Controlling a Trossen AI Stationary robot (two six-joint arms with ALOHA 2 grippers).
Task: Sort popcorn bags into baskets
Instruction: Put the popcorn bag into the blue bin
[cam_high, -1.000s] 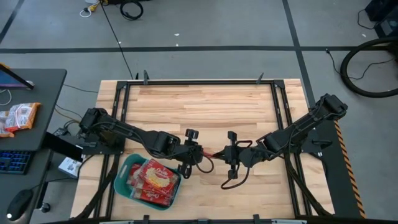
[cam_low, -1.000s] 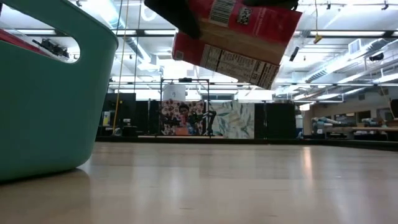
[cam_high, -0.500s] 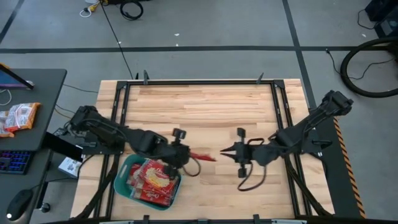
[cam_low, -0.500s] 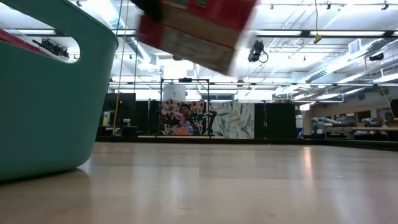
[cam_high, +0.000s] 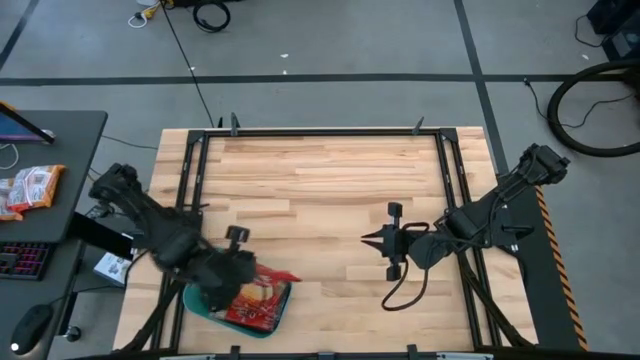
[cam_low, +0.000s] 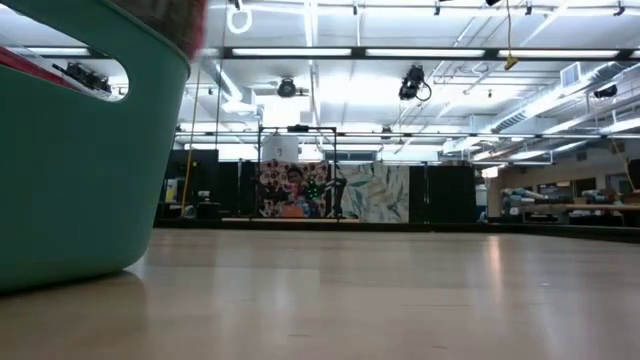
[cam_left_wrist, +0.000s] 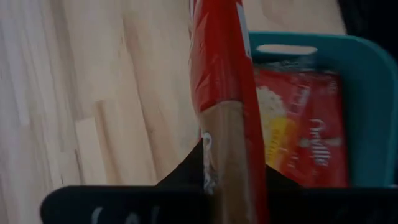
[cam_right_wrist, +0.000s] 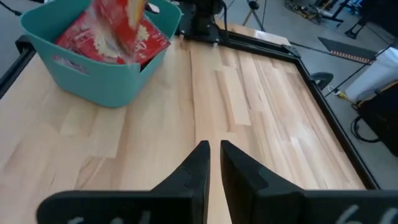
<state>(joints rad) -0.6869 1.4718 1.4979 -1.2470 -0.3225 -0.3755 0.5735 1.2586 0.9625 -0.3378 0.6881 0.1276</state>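
Observation:
My left gripper (cam_high: 252, 276) is shut on a red popcorn bag (cam_high: 276, 275), which hangs edge-up over the right rim of the teal basket (cam_high: 194, 299) at the table's near left. Several more red bags (cam_high: 250, 303) lie flat inside the basket. From the right wrist view I see the basket (cam_right_wrist: 106, 78) with the held bag (cam_right_wrist: 124, 22) blurred above it. The basket's wall (cam_low: 70, 180) fills the left of the low view. My right gripper (cam_high: 366, 238) hovers mid-table and holds nothing; only a narrow gap separates its fingers (cam_right_wrist: 200, 163). My left gripper pinches the popcorn bag between its two fingers at one end (cam_left_wrist: 219, 155). The bag stands on edge and runs straight out ahead of the fingers (cam_left_wrist: 186, 177). It is lifted clear, above the basket's rim (cam_left_wrist: 367, 74) and the bags inside (cam_left_wrist: 298, 137).
Black frame rails (cam_high: 320, 131) run along the table's edges. A loose cable loop (cam_high: 400, 290) hangs below my right arm. A side desk at the left holds a paler orange-and-white packet (cam_high: 30, 187) and a keyboard (cam_high: 20, 258). Bare wood (cam_high: 330, 180) covers the middle and far part.
My left gripper has carried the popcorn bag from the table's middle toward the near left, ending over the basket. My right gripper, which stood at the bag's other end, has drawn back toward the right and no longer touches it. The bag has left the low view almost entirely.

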